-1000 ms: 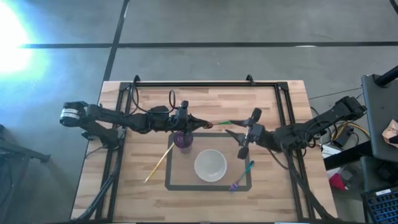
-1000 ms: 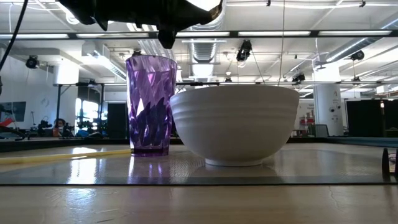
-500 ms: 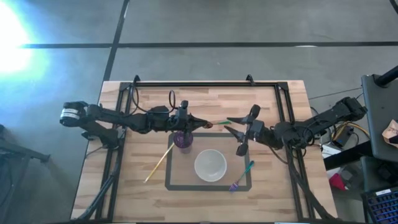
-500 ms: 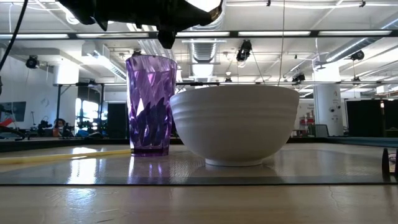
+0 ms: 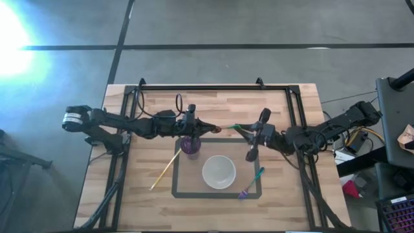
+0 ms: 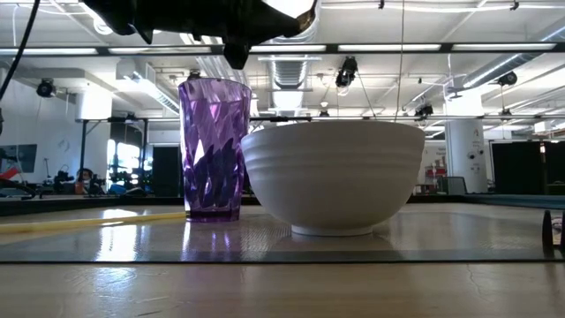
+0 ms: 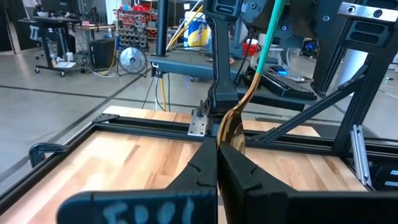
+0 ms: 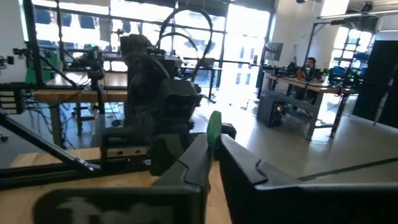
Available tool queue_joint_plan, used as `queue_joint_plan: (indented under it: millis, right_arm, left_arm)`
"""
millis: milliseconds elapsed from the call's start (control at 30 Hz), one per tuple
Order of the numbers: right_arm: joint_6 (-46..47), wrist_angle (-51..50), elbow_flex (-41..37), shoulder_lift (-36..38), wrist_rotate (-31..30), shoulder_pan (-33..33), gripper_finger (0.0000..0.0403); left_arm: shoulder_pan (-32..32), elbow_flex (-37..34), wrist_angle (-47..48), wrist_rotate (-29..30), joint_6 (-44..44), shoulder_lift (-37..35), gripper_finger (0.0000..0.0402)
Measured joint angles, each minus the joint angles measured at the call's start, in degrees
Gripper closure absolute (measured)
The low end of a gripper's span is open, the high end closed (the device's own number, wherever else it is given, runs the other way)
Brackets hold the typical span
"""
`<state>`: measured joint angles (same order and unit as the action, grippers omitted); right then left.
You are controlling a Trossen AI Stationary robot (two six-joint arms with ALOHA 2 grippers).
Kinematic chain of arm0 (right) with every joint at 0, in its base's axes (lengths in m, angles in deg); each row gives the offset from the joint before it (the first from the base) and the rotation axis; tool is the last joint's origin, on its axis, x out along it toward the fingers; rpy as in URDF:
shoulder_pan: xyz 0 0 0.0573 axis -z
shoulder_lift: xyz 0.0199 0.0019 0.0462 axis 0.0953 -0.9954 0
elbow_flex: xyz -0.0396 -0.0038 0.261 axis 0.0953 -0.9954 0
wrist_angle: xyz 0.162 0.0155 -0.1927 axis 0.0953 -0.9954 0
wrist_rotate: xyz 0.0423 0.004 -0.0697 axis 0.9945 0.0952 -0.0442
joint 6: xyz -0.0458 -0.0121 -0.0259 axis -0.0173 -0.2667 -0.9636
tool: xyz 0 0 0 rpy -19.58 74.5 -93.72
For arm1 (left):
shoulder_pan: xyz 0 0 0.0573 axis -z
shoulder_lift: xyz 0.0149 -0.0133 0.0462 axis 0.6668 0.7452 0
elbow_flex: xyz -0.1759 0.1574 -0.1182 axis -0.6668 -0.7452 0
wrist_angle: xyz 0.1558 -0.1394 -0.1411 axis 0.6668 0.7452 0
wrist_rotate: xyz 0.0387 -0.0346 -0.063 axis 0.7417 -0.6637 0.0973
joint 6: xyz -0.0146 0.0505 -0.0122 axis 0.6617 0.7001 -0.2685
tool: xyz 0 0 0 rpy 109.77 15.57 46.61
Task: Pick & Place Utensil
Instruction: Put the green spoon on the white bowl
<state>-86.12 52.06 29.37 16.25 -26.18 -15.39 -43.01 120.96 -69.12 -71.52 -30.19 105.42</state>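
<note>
1. Left gripper [image 5: 211, 130] – fingers drawn narrow, and in its wrist view they pinch the gold bowl end of a spoon [image 7: 231, 127]. It hangs above the table, reaching in toward the middle.
2. Right gripper [image 5: 240, 129] – reaches in from the opposite side, fingers likewise narrow. Its wrist view shows the green handle tip of the spoon [image 8: 214, 129] between them. Judged: both grippers have hold of the spoon at once, one at each end.
3. Spoon [image 5: 228, 127] – held off the table, bridging the short gap between the two sets of fingertips. Its long axis runs roughly along the line joining the grippers, bowl toward the left gripper, handle toward the right.
4. Purple cup [image 5: 189, 146] – stands upright just under the left gripper, slightly back toward that arm's wrist from its fingertips. The left arm is clearly the nearer one to it; the right gripper is well apart from it.
5. White bowl [image 5: 218, 171] – sits just beside the cup, between and below the two grippers, inside a black taped rectangle [image 5: 174, 184].
6. Elsewhere on the table [image 5: 284, 103]: a yellow stick [image 5: 165, 169] on the left gripper's side of the cup, and a teal-handled utensil [image 5: 251, 184] beyond the bowl.
7. Judgement: the step in hand appears to be a transfer between arms, which requires one gripper to release.
</note>
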Motion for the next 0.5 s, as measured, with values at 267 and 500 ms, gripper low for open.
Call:
queue_joint_plan:
  millis: [267,500]
  right_arm:
    - [0.2,0.0,0.0,0.1,-0.1,1.2,0.0391]
    - [0.2,-0.2,-0.5,0.0,-0.1,1.2,0.0392]
  left_arm:
    - [0.0,0.0,0.3,0.4,-0.1,0.0,0.0401]
    - [0.0,0.0,1.1,0.1,-0.1,0.0,0.0401]
